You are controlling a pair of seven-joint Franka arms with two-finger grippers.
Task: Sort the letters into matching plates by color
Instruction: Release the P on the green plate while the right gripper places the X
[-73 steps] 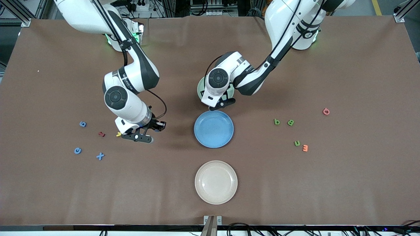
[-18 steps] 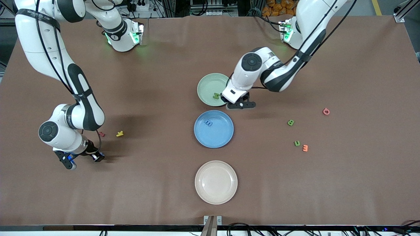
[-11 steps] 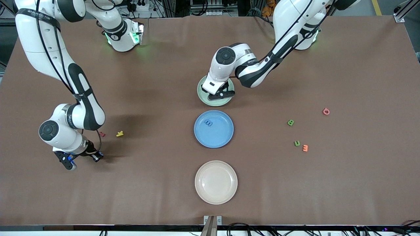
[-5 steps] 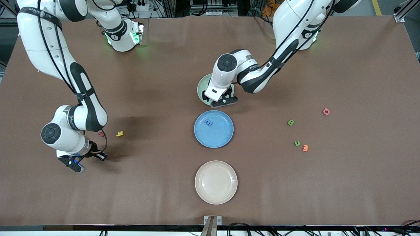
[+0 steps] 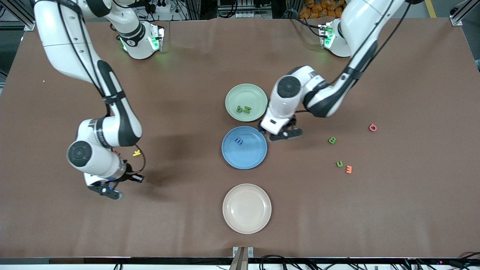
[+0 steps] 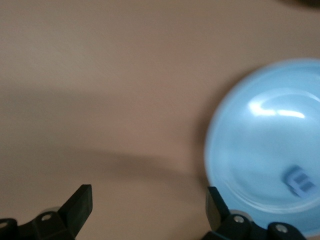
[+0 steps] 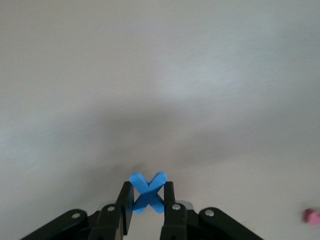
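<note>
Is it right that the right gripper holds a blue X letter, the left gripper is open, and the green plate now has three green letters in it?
Not quite. The green plate holds two green letters, not three, as the front view shows. The right gripper does hold the blue X, and the left gripper is open.

Right wrist view. The right pincer [image 7: 148,200] grips a blue X-shaped letter [image 7: 147,190] between its two black fingers [image 7: 125,206], held upright above the bare worktop [image 7: 160,75]. A small pink object [image 7: 312,216] lies at the frame edge.
</note>
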